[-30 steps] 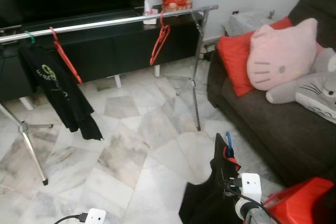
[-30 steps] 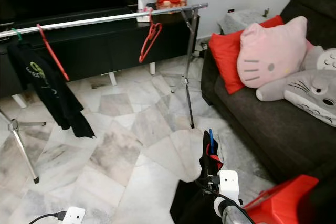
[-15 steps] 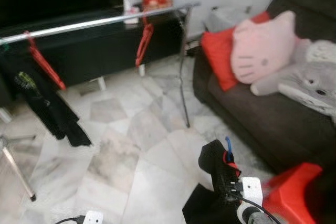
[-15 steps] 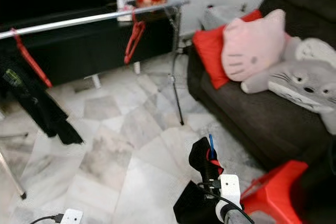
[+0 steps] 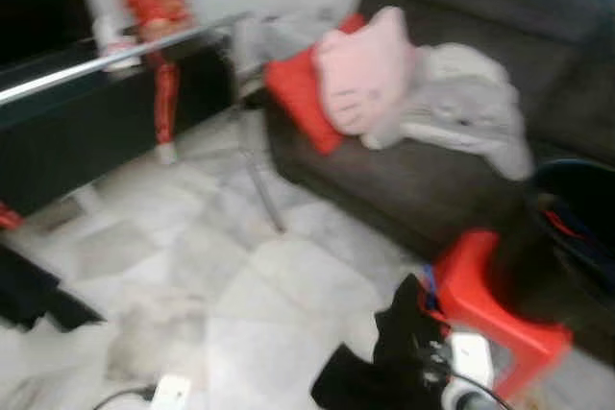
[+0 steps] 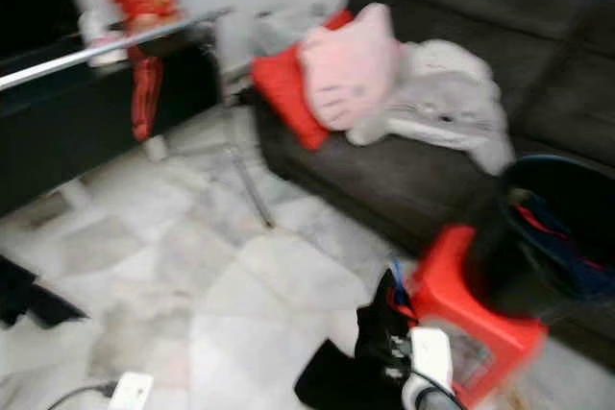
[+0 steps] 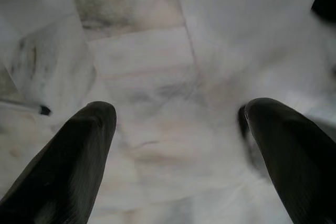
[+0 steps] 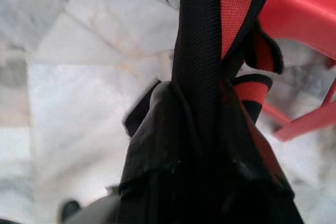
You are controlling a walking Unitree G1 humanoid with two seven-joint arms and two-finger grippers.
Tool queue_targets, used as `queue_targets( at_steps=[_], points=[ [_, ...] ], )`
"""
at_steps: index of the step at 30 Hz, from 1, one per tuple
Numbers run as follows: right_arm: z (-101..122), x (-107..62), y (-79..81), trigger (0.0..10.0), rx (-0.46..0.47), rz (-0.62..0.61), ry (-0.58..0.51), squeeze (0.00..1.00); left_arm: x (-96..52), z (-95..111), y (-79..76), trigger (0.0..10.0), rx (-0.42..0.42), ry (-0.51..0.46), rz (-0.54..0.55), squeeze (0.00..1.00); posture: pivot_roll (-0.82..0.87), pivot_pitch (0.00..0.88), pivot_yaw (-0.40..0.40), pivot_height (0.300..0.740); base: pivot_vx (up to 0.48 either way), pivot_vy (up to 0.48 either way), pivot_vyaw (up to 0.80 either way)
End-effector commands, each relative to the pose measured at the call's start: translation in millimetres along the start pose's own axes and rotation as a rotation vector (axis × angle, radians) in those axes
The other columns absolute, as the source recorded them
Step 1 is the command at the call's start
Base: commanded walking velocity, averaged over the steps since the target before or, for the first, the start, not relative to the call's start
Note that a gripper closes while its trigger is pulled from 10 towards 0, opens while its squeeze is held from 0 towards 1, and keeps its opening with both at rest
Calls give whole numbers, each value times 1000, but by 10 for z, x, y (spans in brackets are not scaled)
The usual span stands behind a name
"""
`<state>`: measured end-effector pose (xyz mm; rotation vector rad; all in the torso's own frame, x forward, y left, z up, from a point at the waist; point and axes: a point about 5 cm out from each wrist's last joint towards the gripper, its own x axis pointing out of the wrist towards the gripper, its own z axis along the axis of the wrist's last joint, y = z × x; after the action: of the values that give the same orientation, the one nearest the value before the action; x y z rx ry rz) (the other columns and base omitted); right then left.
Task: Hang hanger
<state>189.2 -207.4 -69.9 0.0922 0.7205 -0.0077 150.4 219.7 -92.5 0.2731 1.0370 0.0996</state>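
My right gripper (image 5: 410, 317) is low at the front right, shut on a black garment (image 8: 202, 77) with red trim that drapes over its fingers and hides them. A small blue tip (image 6: 396, 271), maybe a hanger hook, sticks up from the bundle. The silver clothes rail (image 5: 106, 60) runs along the far left, with a red hanger (image 5: 165, 93) hanging near its right end. In the left wrist view my left gripper (image 7: 178, 124) is open over bare marble floor, holding nothing. The head views are blurred.
A red plastic stool (image 5: 485, 309) stands right beside my right gripper, with a dark basket (image 5: 577, 218) on it. A dark sofa (image 5: 404, 180) with a pink cushion (image 5: 360, 69) takes up the right. A black garment (image 5: 29, 290) and the white camera housing of my left gripper are at the left.
The camera has swung to the right: rail and hung clothes slid left, while more of the sofa, stool and basket came into view. My right gripper still holds the black garment.
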Motion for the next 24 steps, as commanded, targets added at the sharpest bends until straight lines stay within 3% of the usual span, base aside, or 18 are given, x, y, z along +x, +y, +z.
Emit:
queue_targets(
  at_steps=[1, 18, 24],
  points=[
    [34, -9, -76, 10000, -16, -17, -12, 0, -5, -20, -70, 10000, 3, 12, -28, 0, -188, 11, -4, 740, 0, 0, 0],
    [245, 103, 88, 10000, -17, 1, -69, 0, -6, -19, -81, 10000, 6, 12, -31, 0, -184, 12, -5, 740, 0, 0, 0],
    [250, 101, 70, 10000, -11, -5, -69, 0, -6, -25, -80, 10000, 6, 14, -31, 0, -184, 13, -5, 740, -291, 0, 0]
  ],
)
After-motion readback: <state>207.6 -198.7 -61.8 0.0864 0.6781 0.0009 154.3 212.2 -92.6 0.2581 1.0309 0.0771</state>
